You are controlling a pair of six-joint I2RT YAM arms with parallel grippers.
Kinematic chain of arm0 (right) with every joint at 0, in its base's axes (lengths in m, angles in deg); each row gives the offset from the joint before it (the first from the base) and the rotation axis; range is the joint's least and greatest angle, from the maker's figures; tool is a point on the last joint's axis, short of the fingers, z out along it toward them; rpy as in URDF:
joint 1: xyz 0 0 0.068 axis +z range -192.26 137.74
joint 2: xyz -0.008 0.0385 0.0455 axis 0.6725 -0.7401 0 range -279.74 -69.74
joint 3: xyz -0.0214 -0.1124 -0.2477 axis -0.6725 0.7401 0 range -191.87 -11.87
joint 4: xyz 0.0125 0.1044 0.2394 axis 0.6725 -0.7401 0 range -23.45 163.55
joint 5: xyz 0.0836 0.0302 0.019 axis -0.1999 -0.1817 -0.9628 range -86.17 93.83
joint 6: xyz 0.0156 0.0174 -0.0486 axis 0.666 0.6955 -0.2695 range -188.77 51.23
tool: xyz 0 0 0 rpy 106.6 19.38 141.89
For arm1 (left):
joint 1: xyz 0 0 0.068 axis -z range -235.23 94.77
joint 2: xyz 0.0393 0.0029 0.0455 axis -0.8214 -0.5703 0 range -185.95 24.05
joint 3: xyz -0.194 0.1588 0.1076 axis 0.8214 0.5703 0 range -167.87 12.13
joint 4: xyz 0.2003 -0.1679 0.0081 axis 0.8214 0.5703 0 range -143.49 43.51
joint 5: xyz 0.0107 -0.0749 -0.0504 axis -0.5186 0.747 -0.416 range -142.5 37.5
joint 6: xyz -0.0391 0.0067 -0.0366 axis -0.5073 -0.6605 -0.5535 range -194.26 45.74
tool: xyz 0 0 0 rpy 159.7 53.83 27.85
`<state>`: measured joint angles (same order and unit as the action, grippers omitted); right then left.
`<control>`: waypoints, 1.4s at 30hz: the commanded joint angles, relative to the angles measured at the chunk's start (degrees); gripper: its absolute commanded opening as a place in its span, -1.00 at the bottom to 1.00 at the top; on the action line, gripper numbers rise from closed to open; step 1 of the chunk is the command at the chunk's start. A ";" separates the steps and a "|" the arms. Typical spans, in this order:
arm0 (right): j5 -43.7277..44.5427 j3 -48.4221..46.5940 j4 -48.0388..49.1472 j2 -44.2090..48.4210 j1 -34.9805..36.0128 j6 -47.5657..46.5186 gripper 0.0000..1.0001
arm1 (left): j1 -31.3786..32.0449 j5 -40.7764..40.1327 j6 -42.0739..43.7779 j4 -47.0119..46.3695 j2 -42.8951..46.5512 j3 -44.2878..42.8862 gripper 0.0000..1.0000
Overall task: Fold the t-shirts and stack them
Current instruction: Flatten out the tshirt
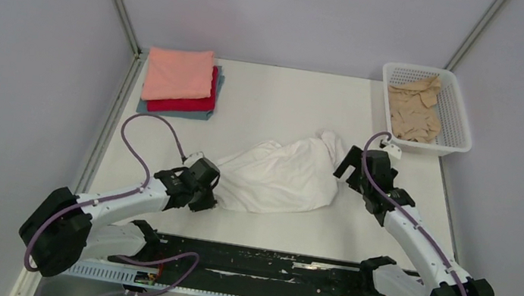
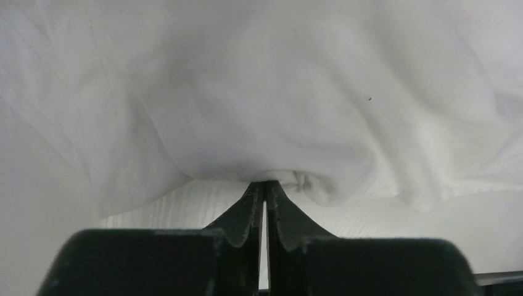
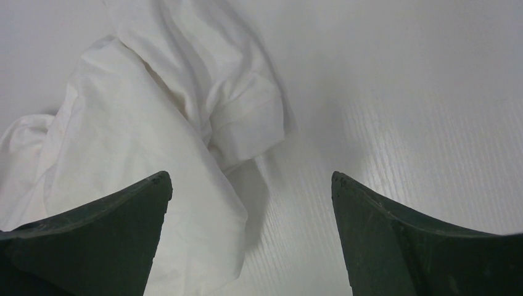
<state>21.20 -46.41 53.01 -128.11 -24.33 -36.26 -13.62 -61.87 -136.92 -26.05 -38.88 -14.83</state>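
Observation:
A crumpled white t-shirt (image 1: 282,175) lies in the middle of the table. My left gripper (image 1: 212,187) is shut on its left edge; the left wrist view shows the jaws (image 2: 266,183) pinching a fold of white cloth (image 2: 296,111). My right gripper (image 1: 345,168) is open at the shirt's right end, above the table. In the right wrist view its fingers (image 3: 250,179) stand wide apart over a sleeve (image 3: 247,123) and bare table. A folded stack with salmon-pink (image 1: 178,73) on top, red (image 1: 200,104) and grey-blue (image 1: 179,112) below sits at the back left.
A white lattice basket (image 1: 458,116) at the back right holds a tan-beige t-shirt (image 1: 413,107). A black rail (image 1: 251,265) runs along the near edge between the arm bases. Grey walls enclose the table.

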 commanded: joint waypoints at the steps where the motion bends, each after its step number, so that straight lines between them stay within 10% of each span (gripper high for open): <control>1: -3.45 1.94 1.80 2.28 0.25 2.34 0.99 | 0.39 -3.53 -0.39 -1.45 -1.47 0.75 -0.98; 14: -10.70 4.08 0.59 2.55 -0.45 4.20 0.84 | -2.24 -21.00 4.84 5.02 25.81 0.43 -1.00; 29: -21.41 10.00 11.10 0.25 -0.52 6.68 0.24 | -3.80 -23.01 5.99 8.32 32.50 -0.41 -1.00; 33: -21.52 9.61 13.58 -3.30 -0.44 7.13 -0.04 | -3.81 -23.75 6.23 8.13 32.46 -0.12 -1.00; 38: -20.56 7.03 13.83 -5.04 -0.50 6.53 -0.89 | -3.86 -25.46 5.65 6.97 31.72 -0.84 -1.00; 42: -20.40 -0.46 9.19 -2.09 -0.32 4.27 -1.00 | -3.94 -28.44 8.07 3.72 31.13 -5.03 -1.00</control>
<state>0.28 -38.24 62.54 -133.25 -24.57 -29.97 -17.12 -84.56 -130.82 -17.66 -7.43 -14.46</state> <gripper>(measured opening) 0.011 0.006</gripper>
